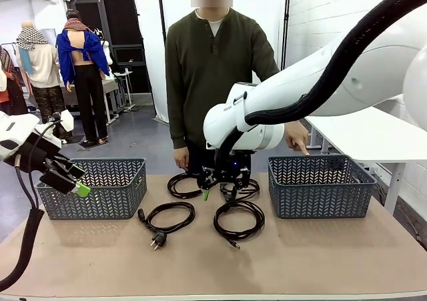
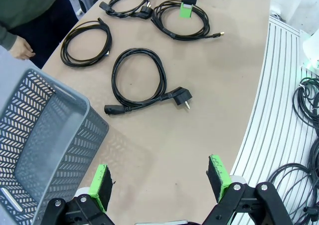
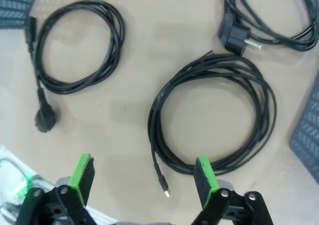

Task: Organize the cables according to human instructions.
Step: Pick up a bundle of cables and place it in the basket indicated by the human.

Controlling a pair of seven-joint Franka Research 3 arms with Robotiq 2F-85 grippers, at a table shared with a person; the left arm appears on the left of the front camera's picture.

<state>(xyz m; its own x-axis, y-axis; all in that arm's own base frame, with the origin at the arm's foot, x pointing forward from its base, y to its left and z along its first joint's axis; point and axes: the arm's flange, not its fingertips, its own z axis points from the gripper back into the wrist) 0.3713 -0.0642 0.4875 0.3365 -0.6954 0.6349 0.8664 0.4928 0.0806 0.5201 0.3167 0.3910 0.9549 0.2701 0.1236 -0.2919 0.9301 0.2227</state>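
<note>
Several coiled black cables lie mid-table between two baskets. My right gripper (image 1: pixel 217 184) hangs open just above them. In its wrist view a thin-plugged coil (image 3: pixel 153 116) lies straight ahead, its near edge by the right pad, with another coil (image 3: pixel 117 38) to the left and a round plug (image 3: pixel 234 38) at the top right. My left gripper (image 1: pixel 75 183) hovers open beside the left grey basket (image 1: pixel 93 207). Its wrist view shows the nearest cable's plug (image 2: pixel 178 95) on the table ahead. The person's hand (image 1: pixel 297 138) points down at the right grey basket (image 1: pixel 320 194).
The person stands at the far edge, the other hand (image 1: pixel 180 157) hanging near the back cables. The left basket wall (image 2: pixel 45 135) rises close beside my left fingers. Bare tabletop (image 1: pixel 300 261) stretches along the near side. A white table (image 1: pixel 373 137) stands behind on the right.
</note>
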